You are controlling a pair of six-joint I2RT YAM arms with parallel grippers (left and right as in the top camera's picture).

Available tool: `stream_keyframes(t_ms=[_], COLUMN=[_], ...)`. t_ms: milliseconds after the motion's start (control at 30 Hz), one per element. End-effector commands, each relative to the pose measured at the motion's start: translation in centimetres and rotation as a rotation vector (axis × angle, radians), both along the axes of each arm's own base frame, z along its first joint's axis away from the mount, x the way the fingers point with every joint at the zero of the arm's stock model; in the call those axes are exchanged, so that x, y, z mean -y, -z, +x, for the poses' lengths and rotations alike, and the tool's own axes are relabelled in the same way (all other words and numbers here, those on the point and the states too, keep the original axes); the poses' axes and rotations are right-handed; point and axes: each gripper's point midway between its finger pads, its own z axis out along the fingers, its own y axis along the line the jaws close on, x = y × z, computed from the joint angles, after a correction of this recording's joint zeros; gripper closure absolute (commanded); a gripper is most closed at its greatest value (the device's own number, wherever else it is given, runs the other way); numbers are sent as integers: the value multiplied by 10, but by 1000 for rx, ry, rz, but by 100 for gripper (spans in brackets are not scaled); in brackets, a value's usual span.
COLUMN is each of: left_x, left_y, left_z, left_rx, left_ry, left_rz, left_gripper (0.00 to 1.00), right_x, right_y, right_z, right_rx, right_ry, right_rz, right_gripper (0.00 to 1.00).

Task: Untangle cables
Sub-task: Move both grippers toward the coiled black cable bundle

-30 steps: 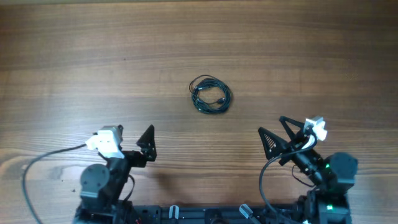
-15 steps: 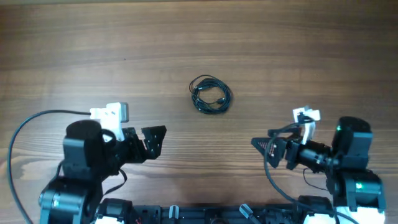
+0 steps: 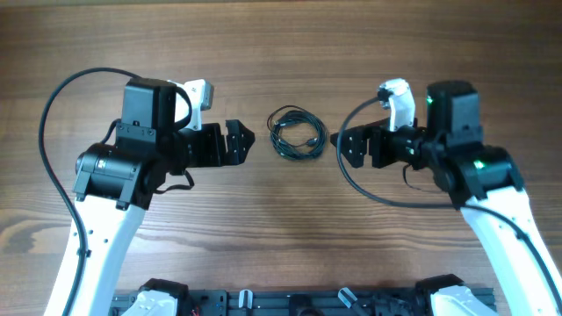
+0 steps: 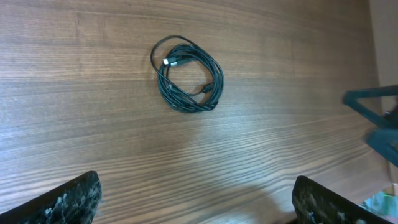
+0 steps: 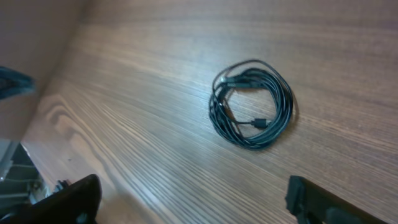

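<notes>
The thin black cable bundle [image 3: 297, 133] lies on the wooden table [image 3: 281, 53] as one loose coil, its loops wound over each other and two small plug ends tucked into the ring. It sits between the two grippers, just ahead of each one's fingertips and touching neither. The left gripper [image 3: 241, 143] faces it from one side and the right gripper [image 3: 349, 147] from the other, an arrangement that seems meant to let each arm take its own part of the coil and draw it apart. Both grippers are spread wide and empty: in the left wrist view the fingers [image 4: 65, 199] stand far apart at the bottom corners with the coil ahead of them, and the right wrist view shows the same wide gap. Judging from this, the untangling itself has not begun. The next step probably calls for picking a single strand or plug end, not the whole ring, since pinching every loop at once would only tighten it.
</notes>
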Motion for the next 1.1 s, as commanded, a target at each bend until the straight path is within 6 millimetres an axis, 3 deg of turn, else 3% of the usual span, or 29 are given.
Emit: stream_keyframes(t_ms=[0, 100, 233, 433, 500, 667, 767, 833, 967, 1067], left_x=[-5, -4, -4, -21, -26, -33, -34, -34, -34, -35], left_y=[-4, 3, 4, 9, 10, 20, 21, 21, 22, 23], left_z=[7, 10, 9, 15, 17, 5, 2, 3, 1, -2], left_rx=[45, 22, 13, 27, 32, -30, -43, -37, -49, -59], left_ry=[20, 17, 20, -40, -59, -68, -67, -68, -66, -65], left_rz=[42, 44, 46, 130, 160, 198, 201, 199, 202, 204], left_gripper=[0, 0, 0, 0, 0, 0, 0, 0, 0, 0], right_x=[-4, -21, -42, -78, -90, -108, -112, -116, -122, -126], right_y=[47, 82, 101, 145, 149, 143, 158, 173, 193, 193], right_z=[21, 31, 39, 11, 11, 36, 41, 41, 42, 51], right_rx=[-69, -124, -89, -19, 44, 194, 134, 78, 50, 85], right_ry=[-20, -64, -139, -337, -380, -360, -294, -273, -280, -267], right_rz=[-107, -125, -147, -366, -415, -426, -393, -359, -340, -330], right_gripper=[9, 9, 20, 22, 22, 18, 15, 18, 36, 35])
